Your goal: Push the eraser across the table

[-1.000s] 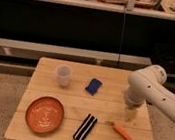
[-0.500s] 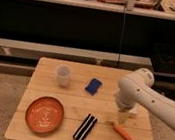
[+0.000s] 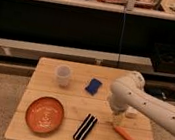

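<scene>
Behind the desk we see dark shelving. We locate the eraser flat near the front edge, between the orange plate and carrot. The claw hangs just right of it; we cannot tell its state.

One eraser, carrot, cup, plate, pad

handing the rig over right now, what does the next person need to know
Gripper: low over the table, on the carrot side of the eraser, apart from it.
Eraser: lies flat near the front edge, between the orange plate and the carrot.
Done: gripper is placed near the eraser; no contact yet.
To do: touch the eraser and push it across the table.
</scene>
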Tool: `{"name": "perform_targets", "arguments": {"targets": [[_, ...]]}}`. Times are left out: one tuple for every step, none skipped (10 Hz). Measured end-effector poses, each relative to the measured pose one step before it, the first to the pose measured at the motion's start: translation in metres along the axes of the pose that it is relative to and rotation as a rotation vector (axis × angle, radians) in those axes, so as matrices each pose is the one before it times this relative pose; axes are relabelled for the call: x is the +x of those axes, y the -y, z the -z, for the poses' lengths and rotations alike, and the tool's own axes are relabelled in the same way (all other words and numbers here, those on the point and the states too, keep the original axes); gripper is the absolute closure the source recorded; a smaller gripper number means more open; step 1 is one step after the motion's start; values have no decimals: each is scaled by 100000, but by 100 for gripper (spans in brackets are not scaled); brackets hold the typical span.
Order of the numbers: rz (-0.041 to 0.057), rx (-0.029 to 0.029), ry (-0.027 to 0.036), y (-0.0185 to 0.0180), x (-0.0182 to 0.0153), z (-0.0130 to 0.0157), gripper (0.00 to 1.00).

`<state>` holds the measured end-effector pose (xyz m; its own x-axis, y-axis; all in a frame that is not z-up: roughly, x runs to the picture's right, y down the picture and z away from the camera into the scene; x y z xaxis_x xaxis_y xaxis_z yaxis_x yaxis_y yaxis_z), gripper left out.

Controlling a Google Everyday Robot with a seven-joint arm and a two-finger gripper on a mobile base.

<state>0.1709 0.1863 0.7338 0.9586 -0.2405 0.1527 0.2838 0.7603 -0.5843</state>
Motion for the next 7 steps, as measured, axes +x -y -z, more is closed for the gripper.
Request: {"name": "perform_targets", "arguments": {"targets": [[1416,-434,-85,-444,-286,-254,20],[1627,-460,155,-384,-625,-174,20],[1873,-352,105,-221,-674,-227,20],[1336,-240,76,-125,-525,-173,20],[1203,-224,37,2,-395,-191,20],[1468,-391,-217,-325,-221,-262,20],[1465,-816,128,-529,-433,-344,20]]}}
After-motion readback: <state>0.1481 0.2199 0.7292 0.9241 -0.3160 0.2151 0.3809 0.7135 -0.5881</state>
